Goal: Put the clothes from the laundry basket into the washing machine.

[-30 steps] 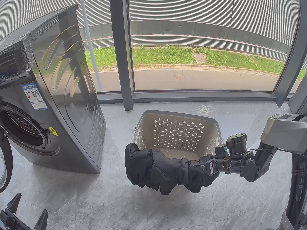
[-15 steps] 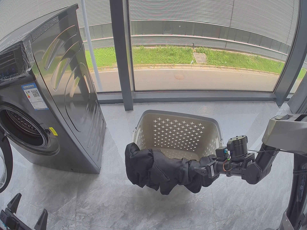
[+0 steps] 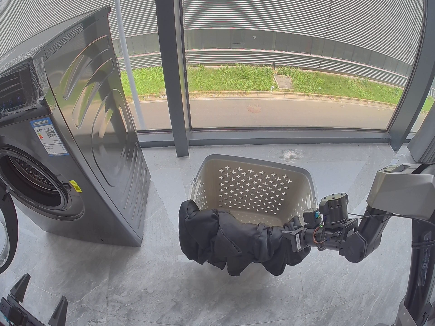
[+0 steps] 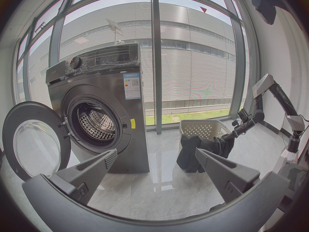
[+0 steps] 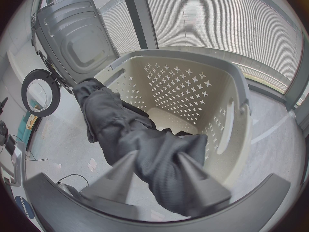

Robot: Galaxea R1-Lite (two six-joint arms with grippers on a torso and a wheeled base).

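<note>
A dark grey garment (image 3: 231,241) hangs bunched over the near rim of the beige laundry basket (image 3: 253,159), which stands on the floor by the window. My right gripper (image 3: 290,237) is closing on the garment's right end; its fingers are still apart around the cloth (image 5: 128,129) in the right wrist view (image 5: 157,154). The grey washing machine (image 3: 90,136) stands to the left, its round door (image 4: 32,139) swung open and the drum (image 4: 95,123) bare. My left gripper (image 3: 43,290) stays low at the near left, open and holding nothing (image 4: 155,152).
Glass window walls with dark frames (image 3: 171,69) run behind the basket and machine. Pale marble floor (image 3: 149,286) lies open between machine and basket. The machine's open door (image 3: 7,232) juts out at the far left.
My right wrist barely moved, and its gripper, open before, is now closing on the garment. The cloth and basket shifted only a little. The left gripper stayed put.
</note>
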